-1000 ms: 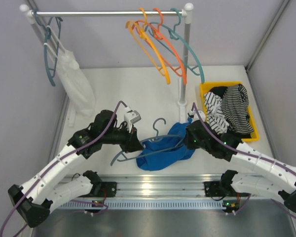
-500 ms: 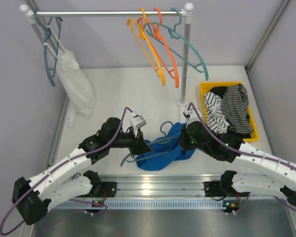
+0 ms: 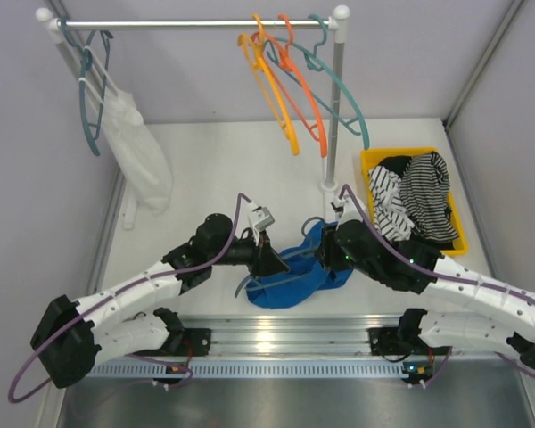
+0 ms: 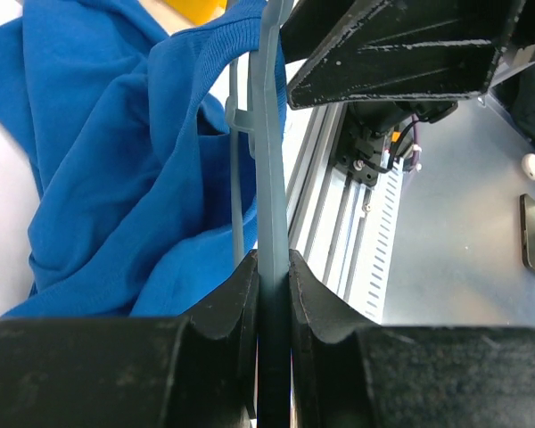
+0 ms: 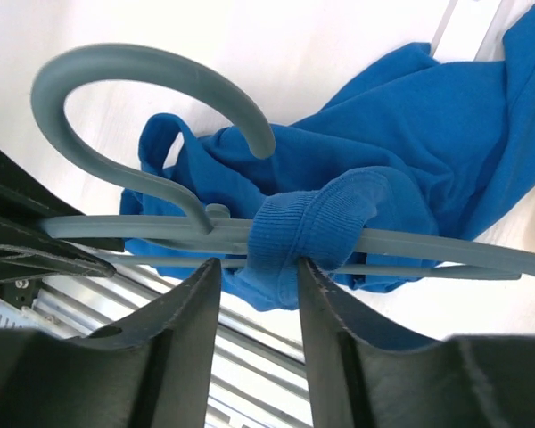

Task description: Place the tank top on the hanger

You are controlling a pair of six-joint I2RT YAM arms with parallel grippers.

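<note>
Shifted rightward from a second ago, the left tool clamps the hanger while the right tool is letting go of the tank top, bunched on the surface between them, with a strap looped over one arm, so threading the other shoulder likely comes next.

No legible text, labels, brand marks, numbers or signs appear in any of the three current views.
</note>
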